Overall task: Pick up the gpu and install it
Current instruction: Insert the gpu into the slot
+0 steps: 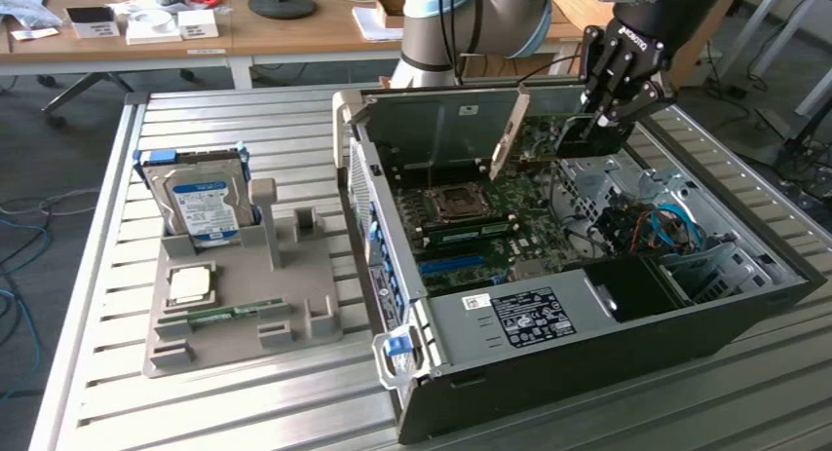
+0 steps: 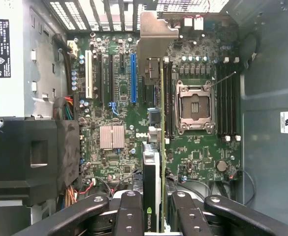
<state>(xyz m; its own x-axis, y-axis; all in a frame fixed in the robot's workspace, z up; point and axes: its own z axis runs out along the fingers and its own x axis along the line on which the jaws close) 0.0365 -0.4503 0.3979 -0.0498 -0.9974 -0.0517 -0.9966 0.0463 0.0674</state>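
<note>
The gripper (image 1: 602, 130) (image 2: 153, 219) pinches the gpu (image 1: 516, 130) (image 2: 151, 172) between its fingers, holding the card on edge inside the open computer case (image 1: 559, 368), over the motherboard (image 2: 114, 103), silver bracket toward the case's slotted wall.

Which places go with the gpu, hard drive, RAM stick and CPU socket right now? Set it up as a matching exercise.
1. gpu
2. hard drive
3. RAM stick
4. CPU socket

a. standing upright in the gray holder
b. on the motherboard, inside the case
c. lying flat on the gray holder
d. held in the gripper, over the motherboard

Pairs: 1-d, 2-a, 3-c, 4-b
</note>
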